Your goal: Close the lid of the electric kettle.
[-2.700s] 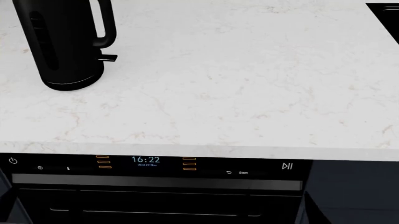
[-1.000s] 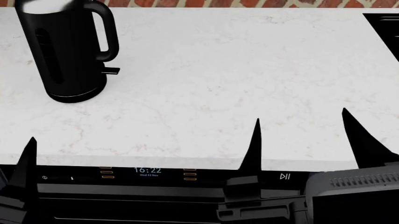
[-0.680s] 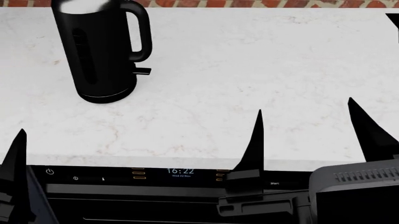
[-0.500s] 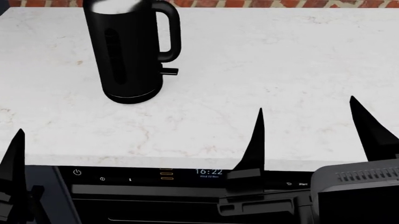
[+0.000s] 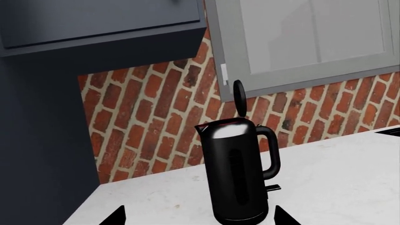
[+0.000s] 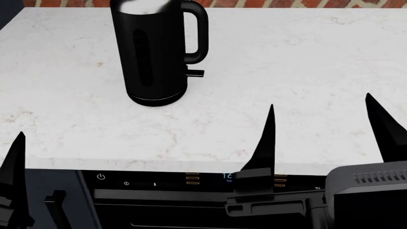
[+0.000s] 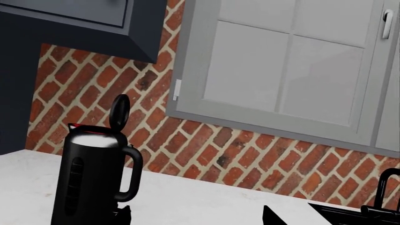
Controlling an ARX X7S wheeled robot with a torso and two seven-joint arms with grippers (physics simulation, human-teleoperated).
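Lid [image 7: 119, 112] upright on electric kettle [image 6: 154, 52], mouth exposed. R gripper [image 6: 327, 131] spread, empty; L gripper [image 5: 195, 216] apart too, both short of kettle.

Open tabletop [image 6: 305, 57] all round the electric kettle [image 6: 156, 52]; lid [image 5: 239, 97] upright w/ clear air above; brick wall [image 5: 144, 126] close behind.

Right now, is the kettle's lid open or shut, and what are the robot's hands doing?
lid: open, standing upright above the mouth.
electric kettle: upright on the counter, mouth uncovered.
left end effector: open, holding nothing.
right end effector: open, holding nothing, away from the kettle.
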